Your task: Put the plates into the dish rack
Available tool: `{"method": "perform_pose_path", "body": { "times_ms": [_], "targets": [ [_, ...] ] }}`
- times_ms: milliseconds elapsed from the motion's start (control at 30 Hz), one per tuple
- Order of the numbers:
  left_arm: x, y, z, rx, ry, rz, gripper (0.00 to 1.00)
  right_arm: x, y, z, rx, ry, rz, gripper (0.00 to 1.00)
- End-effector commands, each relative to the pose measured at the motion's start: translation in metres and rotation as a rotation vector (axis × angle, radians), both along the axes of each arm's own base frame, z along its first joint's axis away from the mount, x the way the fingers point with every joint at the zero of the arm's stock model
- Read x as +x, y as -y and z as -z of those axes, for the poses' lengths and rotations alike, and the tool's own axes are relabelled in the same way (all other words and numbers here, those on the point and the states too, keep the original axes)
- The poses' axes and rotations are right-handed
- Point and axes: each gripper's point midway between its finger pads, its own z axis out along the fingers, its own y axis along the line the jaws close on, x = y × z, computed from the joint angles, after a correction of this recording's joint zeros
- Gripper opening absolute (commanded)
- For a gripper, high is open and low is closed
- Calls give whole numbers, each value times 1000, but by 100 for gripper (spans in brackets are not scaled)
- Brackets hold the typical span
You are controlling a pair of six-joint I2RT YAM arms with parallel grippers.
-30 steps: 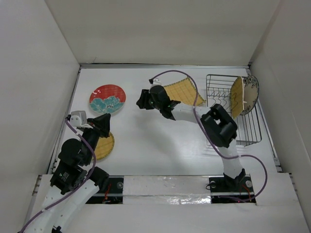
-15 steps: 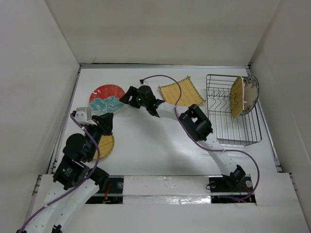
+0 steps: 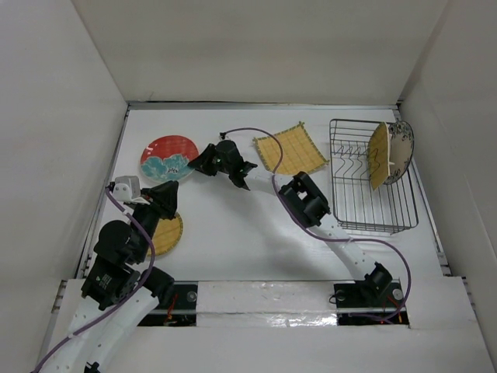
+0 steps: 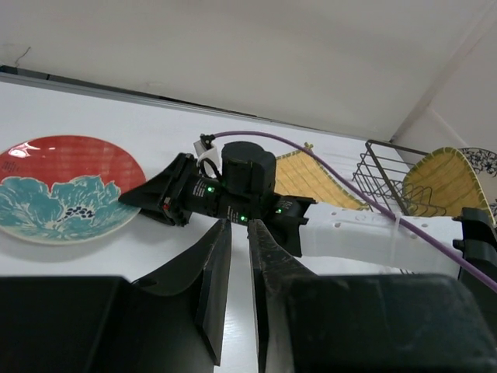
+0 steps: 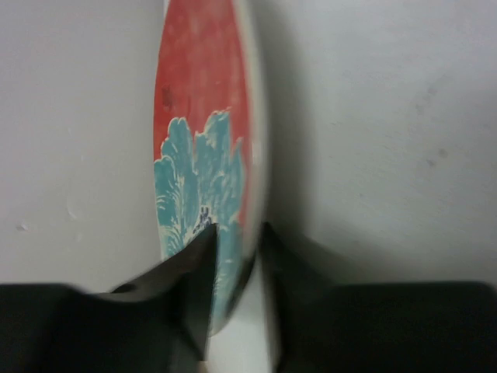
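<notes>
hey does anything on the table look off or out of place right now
Nothing looks spilled or broken. One oddity: the round yellow plate lies largely hidden beneath the left arm. In the dish rack, a yellow plate and the white patterned plate stand crowded at the far end, leaning slightly.
</notes>
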Motion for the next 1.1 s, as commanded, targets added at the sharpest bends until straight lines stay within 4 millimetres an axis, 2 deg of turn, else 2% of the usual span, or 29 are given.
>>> {"method": "perform_pose_path", "body": {
  "times_ms": [0, 67, 133, 167, 267, 300, 400, 433, 500, 533, 600, 633, 667, 700, 800, 867, 900, 967, 1000, 1033, 1067],
  "targets": [
    [-3, -2, -15, -20, 60, 2, 13, -9, -8, 6, 45, -36, -9, 23],
    [-4, 0, -17, -20, 68, 13, 13, -14, -9, 5, 36, -34, -1, 8],
    [-5, 0, -18, -23, 74, 16, 14, -14, -7, 3, 37, -28, 4, 0],
    [-5, 0, -18, -23, 74, 16, 14, -14, -6, -10, 53, -9, 6, 0],
    [-5, 0, -18, -23, 74, 14, 14, -20, -2, -26, 70, 69, 17, 0],
    [-4, -1, -18, -21, 73, 13, 14, -25, -5, -52, 84, 113, 16, 0],
    [-5, -3, -19, -27, 77, 4, 14, -39, -9, -88, 88, 222, 10, 0],
    [-6, -4, -20, -30, 79, 1, 14, -39, -2, -111, 104, 250, 33, 0],
    [-7, -7, -22, -35, 85, -9, 14, -41, 7, -141, 137, 308, 58, 0],
    [-9, -8, -23, -41, 91, -13, 15, -46, 19, -161, 146, 329, 81, 0],
    [-10, -10, -24, -44, 96, -16, 15, -52, 32, -187, 171, 381, 104, 0],
    [-12, -10, -25, -48, 103, -15, 15, -57, 47, -224, 213, 421, 142, 0],
    [-12, -10, -25, -49, 106, -12, 15, -58, 61, -214, 187, 418, 157, 0],
    [-13, -10, -26, -50, 108, -10, 15, -63, 69, -227, 208, 442, 168, 0],
    [-14, -7, -27, -49, 114, 6, 15, -62, 117, -256, 221, 492, 244, 0],
    [-16, -5, -28, -51, 119, 25, 16, -62, 143, -268, 226, 514, 277, 0],
    [-16, -4, -29, -50, 121, 29, 16, -61, 172, -277, 222, 529, 313, 0],
    [-19, -2, -31, -54, 132, 49, 18, -59, 206, -285, 184, 568, 362, 0],
    [-20, -1, -32, -56, 136, 53, 18, -58, 243, -307, 166, 602, 426, 0],
    [-21, -1, -33, -57, 140, 56, 19, -56, 266, -297, 105, 596, 470, 0],
    [-24, -2, -35, -63, 152, 62, 19, -55, 287, -303, 32, 645, 508, 0]
  ]
}}
